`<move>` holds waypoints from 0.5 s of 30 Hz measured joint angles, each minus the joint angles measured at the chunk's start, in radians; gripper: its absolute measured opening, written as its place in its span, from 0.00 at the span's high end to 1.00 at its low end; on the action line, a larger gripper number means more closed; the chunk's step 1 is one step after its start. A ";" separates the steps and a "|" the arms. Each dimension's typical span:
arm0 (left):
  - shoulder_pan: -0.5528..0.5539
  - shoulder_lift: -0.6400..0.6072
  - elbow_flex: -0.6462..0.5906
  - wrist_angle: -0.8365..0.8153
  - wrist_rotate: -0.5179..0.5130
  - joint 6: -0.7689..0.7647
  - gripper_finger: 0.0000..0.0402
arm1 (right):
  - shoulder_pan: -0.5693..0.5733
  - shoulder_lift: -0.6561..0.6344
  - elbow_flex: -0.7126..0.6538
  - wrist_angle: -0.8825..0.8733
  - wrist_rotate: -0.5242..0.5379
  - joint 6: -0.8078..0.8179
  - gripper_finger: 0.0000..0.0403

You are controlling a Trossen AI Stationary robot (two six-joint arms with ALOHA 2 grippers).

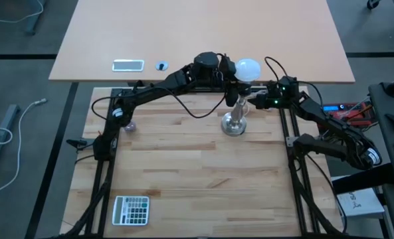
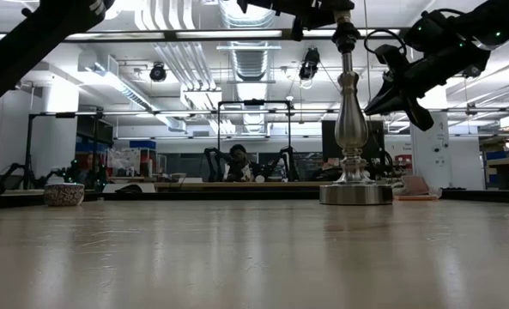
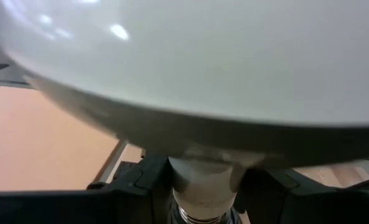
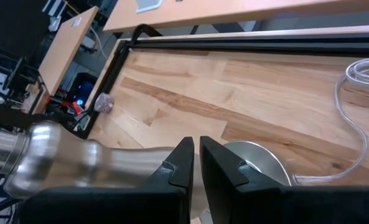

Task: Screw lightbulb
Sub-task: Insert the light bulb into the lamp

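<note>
The lightbulb (image 1: 248, 68), white and frosted, fills the left wrist view (image 3: 190, 68). My left gripper (image 1: 232, 69) is shut on it, just above the silver stand (image 1: 235, 122). The stand rests on its round base (image 2: 355, 194), and its slim stem (image 2: 350, 112) rises to a dark socket (image 2: 346, 34). The bulb's grey screw base (image 3: 200, 211) points down. Whether it is in the socket does not show. My right gripper (image 1: 251, 101) is shut, its fingertips right at the stem (image 4: 78, 162). My left gripper pinches the bulb's narrow neck (image 3: 203, 171), just under the globe, between its two fingers (image 3: 137, 186). It comes in about level from the table's left. The bulb is upright, globe up, clear of the table. My right gripper's shut fingertips (image 4: 184, 165) lie across the stem. Whether they touch it I cannot tell.
A calculator (image 1: 131, 210) lies near the front left corner. A small patterned bowl (image 2: 63, 194) sits at the left. A clear tube (image 4: 358, 118) loops beside the stand's base. A tan table (image 1: 203, 33) stands beyond the far edge. A person sits far behind (image 2: 237, 161).
</note>
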 joint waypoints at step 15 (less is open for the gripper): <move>-0.001 0.013 0.000 -0.017 -0.004 -0.035 0.65 | 0.000 -0.101 0.104 0.009 0.000 -0.266 0.94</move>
